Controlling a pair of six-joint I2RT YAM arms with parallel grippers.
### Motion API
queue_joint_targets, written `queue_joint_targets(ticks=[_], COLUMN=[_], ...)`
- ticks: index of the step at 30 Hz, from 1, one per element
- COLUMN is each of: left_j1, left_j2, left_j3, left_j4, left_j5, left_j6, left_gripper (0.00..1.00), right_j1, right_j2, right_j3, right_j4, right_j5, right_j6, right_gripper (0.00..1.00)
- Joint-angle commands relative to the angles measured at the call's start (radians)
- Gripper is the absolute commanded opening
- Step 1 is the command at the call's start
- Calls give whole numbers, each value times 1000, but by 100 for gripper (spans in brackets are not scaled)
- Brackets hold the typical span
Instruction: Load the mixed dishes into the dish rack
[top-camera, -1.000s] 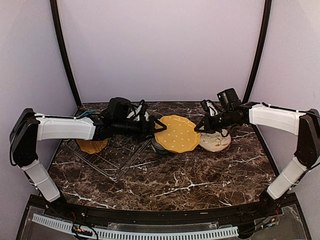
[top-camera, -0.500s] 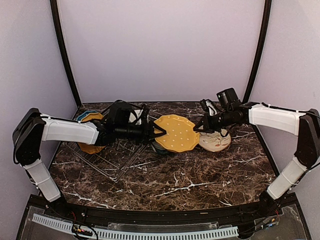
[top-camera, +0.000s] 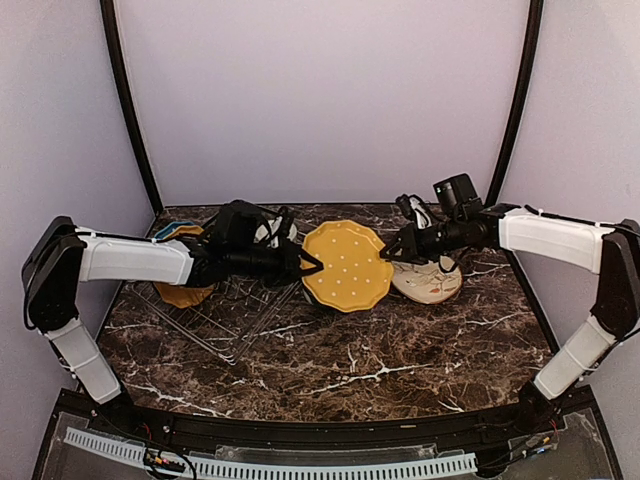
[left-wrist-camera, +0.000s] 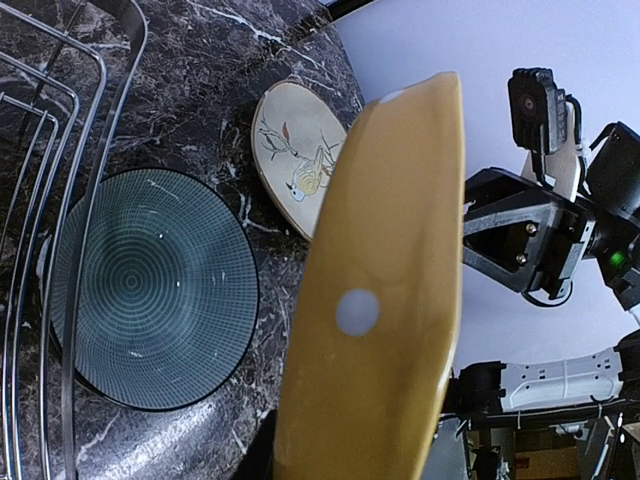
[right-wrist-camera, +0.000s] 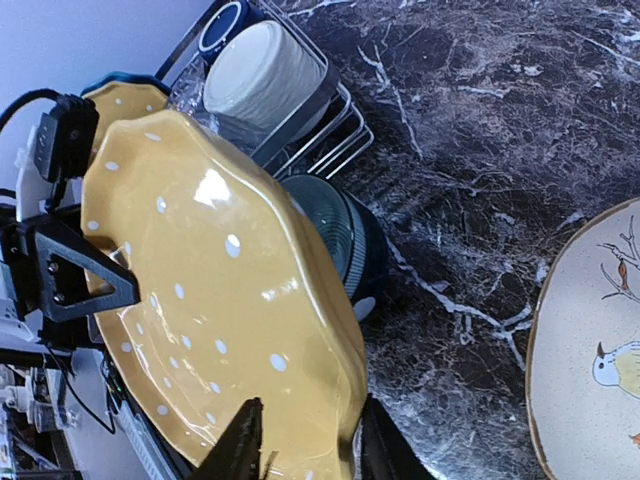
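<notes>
My left pincer (top-camera: 308, 262), wide open a second ago, has now closed on the left rim of the mustard-yellow plate (top-camera: 347, 265). The plate hangs tilted in the air near the far edge of the worktop (top-camera: 400, 350), about midway along it. My right pincer (top-camera: 390, 250) straddles the opposite rim. It has begun to ease, but I cannot tell whether it grips or has let go. The plate has risen clear of the teal bowl (left-wrist-camera: 150, 290) beneath it. I judge this a hand-over: once the right lets go, the left can carry the plate to the dish rack (top-camera: 215, 320) by the worktop's left edge.
</notes>
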Motion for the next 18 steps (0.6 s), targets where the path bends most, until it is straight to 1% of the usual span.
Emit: queue_joint_targets(ticks=[1, 2, 3, 4, 5, 6, 7, 8, 9, 14, 15, 16, 18], left_j1=[25, 44, 52, 68, 76, 85, 88, 91, 93, 104, 105, 106, 110], left_j2=[-141, -161, -203, -250, -274, -322, -346, -396, -418, -572, -585, -606, -631], left_j3=[72, 79, 96, 107, 133, 147, 171, 182, 199, 230, 241, 246, 262], left_j4=[-91, -121, -202, -248, -349, -400, -485, -524, -590, -739, -780, -799, -845], left_j5=[15, 6, -20, -63, -92, -154, -191, -264, -297, -550, -586, -651, -748], left_j6=[165, 191, 259, 296, 385, 433, 519, 561, 635, 854, 873, 931, 998], left_gripper=[1, 1, 1, 1, 1, 1, 1, 1, 1, 1, 1, 1, 1], right_j1=[26, 26, 26, 26, 26, 26, 26, 26, 25, 26, 26, 26, 26], right_j2=[-88, -104, -124, -138, -152, -163, -168, -171, -169, -121, -108, -97, -77], right_j3=[7, 7, 7, 4, 3, 1, -1, -4, -5, -4, -1, 3, 13], right_j4=[111, 100, 91, 86, 83, 79, 77, 78, 78, 101, 104, 105, 106], right_j5=[-60, -44, -32, -21, -9, 0, 7, 15, 20, 0, -7, -11, -13], right_j6=[-10, -21, -33, -42, -49, -56, -61, -65, -67, -54, -52, -51, -50], right_gripper=[44, 52, 62, 67, 71, 73, 74, 74, 75, 74, 74, 74, 73])
